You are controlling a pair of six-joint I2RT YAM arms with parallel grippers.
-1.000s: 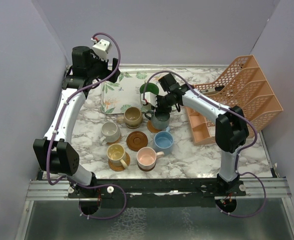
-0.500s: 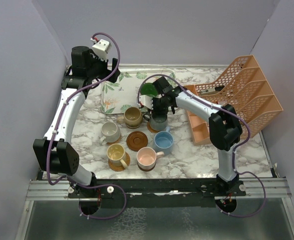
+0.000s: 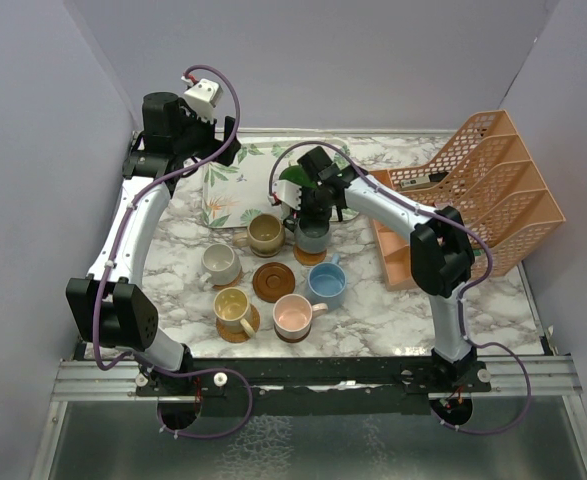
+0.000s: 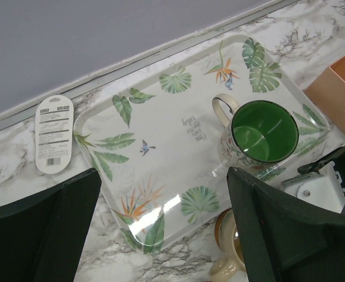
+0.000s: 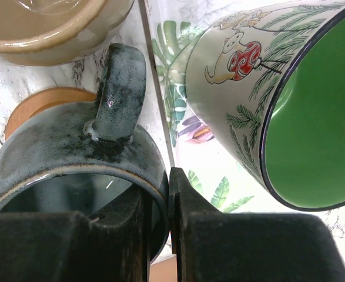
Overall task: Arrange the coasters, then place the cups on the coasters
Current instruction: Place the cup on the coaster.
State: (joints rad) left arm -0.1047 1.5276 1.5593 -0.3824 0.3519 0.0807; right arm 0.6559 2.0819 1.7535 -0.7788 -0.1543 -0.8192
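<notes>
Grey-blue mug edges up-left, toward frame centre.
The right gripper stays clenched on its rim, likely settling it onto 1 coaster; whether it touches is hidden under the mug. The left gripper hangs spread wide over the tray, upper left.

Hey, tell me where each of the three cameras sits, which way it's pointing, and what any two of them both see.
Top external: above and behind the bases, facing down at the marble table; left arm and right arm show.
Left wrist: on the left arm, facing down at the leaf tray; left gripper open wide.
Right wrist: close in, right gripper pinching the grey-blue mug by its rim.
Shared: both wrist views show the green-inside mug.
</notes>
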